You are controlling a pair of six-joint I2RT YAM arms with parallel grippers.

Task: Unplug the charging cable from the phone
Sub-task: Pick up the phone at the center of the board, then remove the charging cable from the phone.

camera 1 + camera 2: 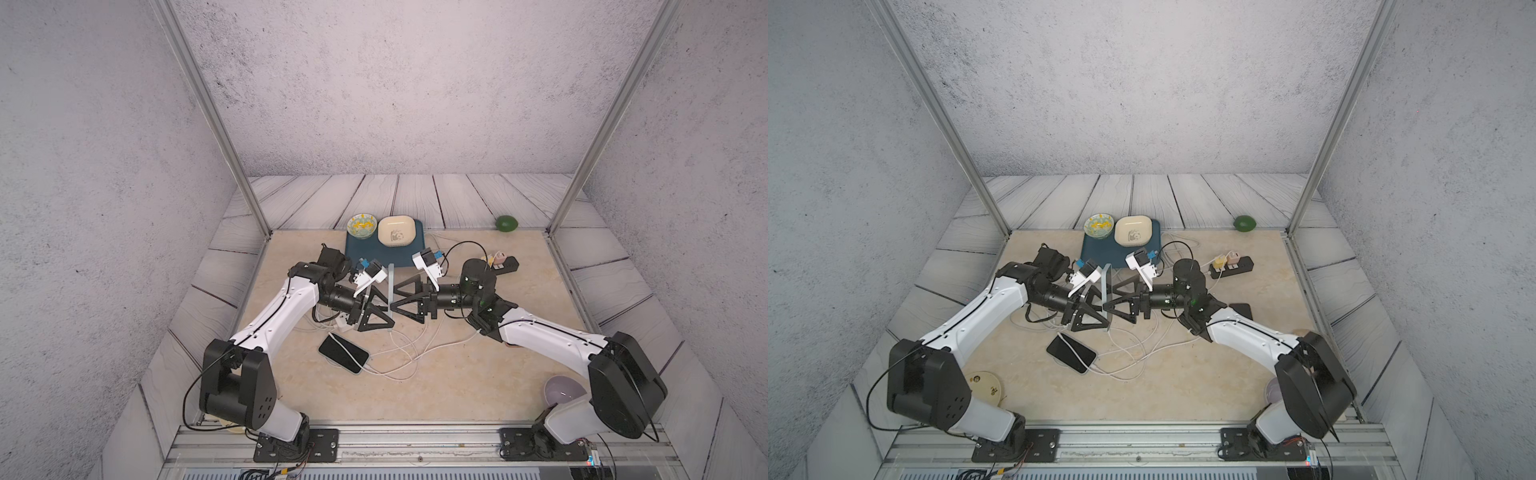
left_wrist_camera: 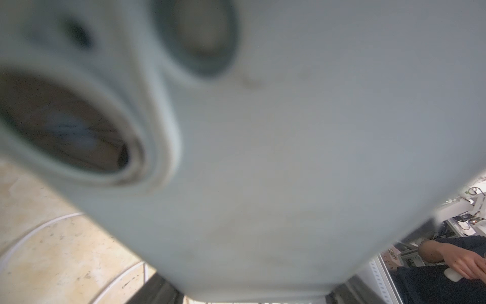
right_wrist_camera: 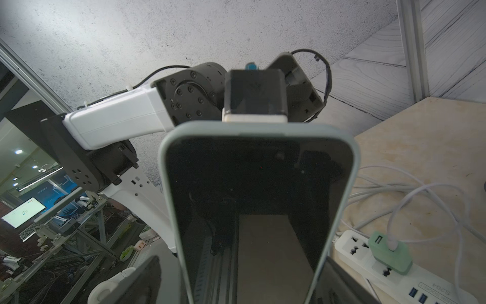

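Phone [image 1: 390, 286] upright in mid-air between the arms; left claw [image 1: 385, 313] clamped on it; right claw [image 1: 395, 300] against it, can't tell if gripping; cable [image 3: 389, 187] loose on surface [image 1: 457, 395]; risk: one-sided pinch, a snagged cable could tug the phone free.

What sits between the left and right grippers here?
The upright phone, edge-on in both top views; it fills the right wrist view. The left gripper is shut on it; the right gripper stands open.
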